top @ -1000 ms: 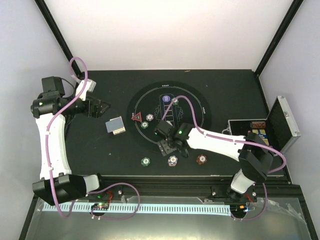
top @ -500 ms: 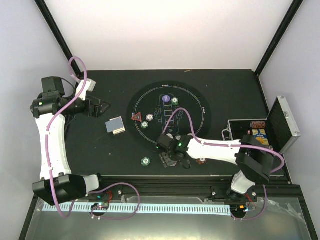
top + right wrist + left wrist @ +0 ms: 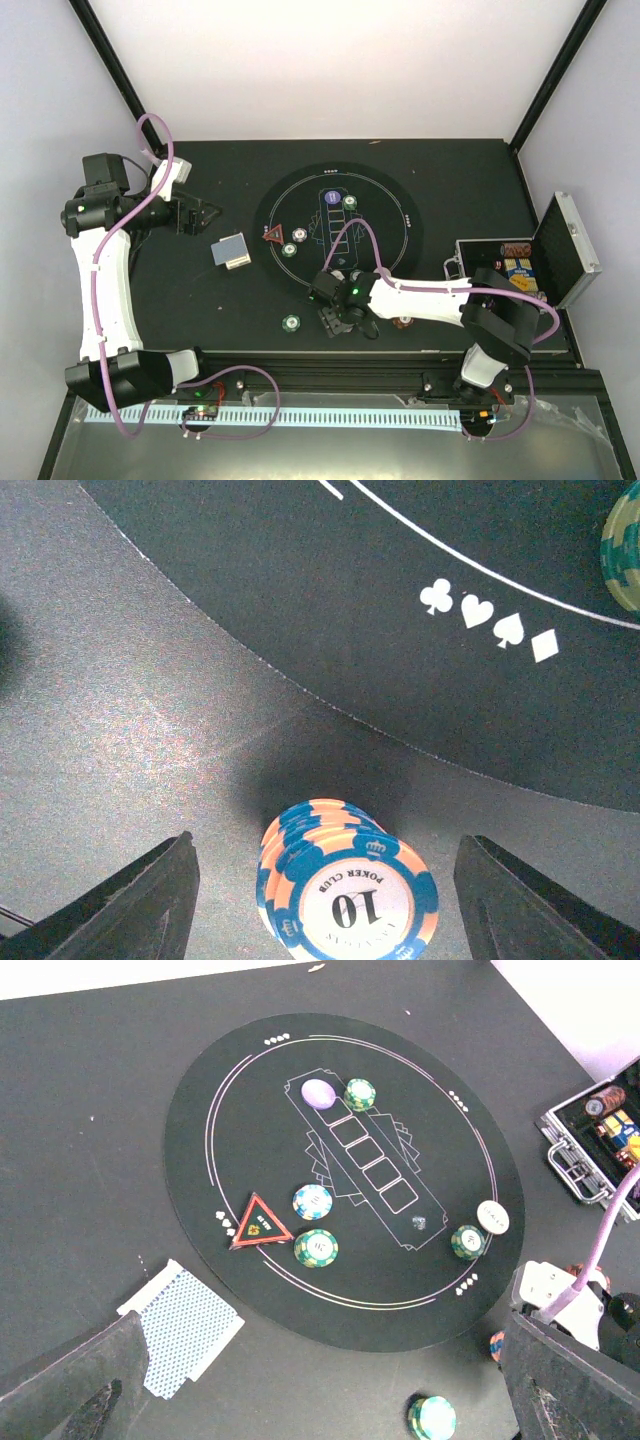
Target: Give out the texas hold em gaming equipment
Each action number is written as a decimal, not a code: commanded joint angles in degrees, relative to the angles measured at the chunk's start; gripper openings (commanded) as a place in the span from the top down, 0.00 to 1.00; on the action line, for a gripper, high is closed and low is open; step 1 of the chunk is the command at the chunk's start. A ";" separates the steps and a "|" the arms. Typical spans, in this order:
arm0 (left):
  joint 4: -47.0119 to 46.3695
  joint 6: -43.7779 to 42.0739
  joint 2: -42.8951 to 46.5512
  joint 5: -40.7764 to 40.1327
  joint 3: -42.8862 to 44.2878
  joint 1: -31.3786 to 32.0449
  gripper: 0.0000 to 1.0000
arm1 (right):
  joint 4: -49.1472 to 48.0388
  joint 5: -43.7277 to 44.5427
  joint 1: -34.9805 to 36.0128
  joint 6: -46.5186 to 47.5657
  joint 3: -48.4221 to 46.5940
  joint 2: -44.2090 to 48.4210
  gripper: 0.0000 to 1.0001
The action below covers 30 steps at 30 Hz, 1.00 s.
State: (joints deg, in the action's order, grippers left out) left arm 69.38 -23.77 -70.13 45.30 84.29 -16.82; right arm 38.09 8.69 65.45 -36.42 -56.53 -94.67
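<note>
**Right gripper astride a chip stack at the mat's near rim; left gripper empty**

Near edge. The right gripper [image 3: 328, 840] sits low over the table [image 3: 110, 720]. Its jaws stand apart on either side of a blue-and-orange stack [image 3: 350, 895]. A gap shows on each side, so nothing is gripped. The stack stands with its axis upright and its chips slightly staggered, the top face marked 10. It is just outside the mat [image 3: 330, 600], by the printed suit marks. To its left, also off the mat, lies a stray green chip [image 3: 291, 323].

Mid table. The cards [image 3: 185, 1328] lie backs up left of the mat, skewed to the table's edges and slightly fanned. Their long axis cannot be told. On the mat's left part the triangle [image 3: 260, 1225] lies flat, apex toward the far edge. A blue-white chip [image 3: 312, 1201] and a left green chip [image 3: 316, 1248] lie just beside it. Near the right rim a white disc [image 3: 493, 1216] lies just beside a right green chip [image 3: 466, 1242].

Far. A purple disc [image 3: 319, 1092] and a far green chip [image 3: 360, 1094] sit side by side. The left gripper [image 3: 203, 215] hangs over the table's left, jaws fully spread, holding nothing. The case [image 3: 530, 265] stands open at the right edge.
</note>
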 commanded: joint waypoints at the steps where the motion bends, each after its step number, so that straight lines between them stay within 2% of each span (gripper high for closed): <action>1: -0.52 0.39 0.62 1.64 2.11 -0.45 0.01 | 0.24 1.76 0.29 -0.52 -0.46 -0.24 0.28; 7: -0.62 0.39 0.43 1.55 2.08 -0.45 0.01 | 0.25 2.25 0.20 0.21 -0.53 -1.14 0.31; 13: -0.91 0.39 0.43 1.46 1.68 -0.41 0.01 | -0.72 1.74 0.19 -0.22 0.15 -1.20 0.44; 18: -0.90 0.30 0.54 1.20 1.76 -0.41 0.01 | -0.71 1.94 0.20 -0.23 0.19 -1.32 0.51; 22: -0.83 0.13 0.78 0.97 1.96 -0.42 0.01 | -0.86 1.85 0.17 -0.12 0.30 -1.40 0.52; 26: -0.74 0.05 0.77 0.68 1.94 -0.42 0.01 | -0.65 1.93 0.19 -0.05 0.64 -1.95 0.46; 30: -0.83 0.04 0.79 0.68 1.97 -0.41 0.01 | -0.74 2.06 0.20 -0.14 1.00 -1.66 0.45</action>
State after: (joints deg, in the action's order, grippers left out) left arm 69.36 -23.77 -70.13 45.28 84.29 -16.82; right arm 37.91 9.39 65.45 -36.16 -56.40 -96.05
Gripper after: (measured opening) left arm 0.989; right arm 0.547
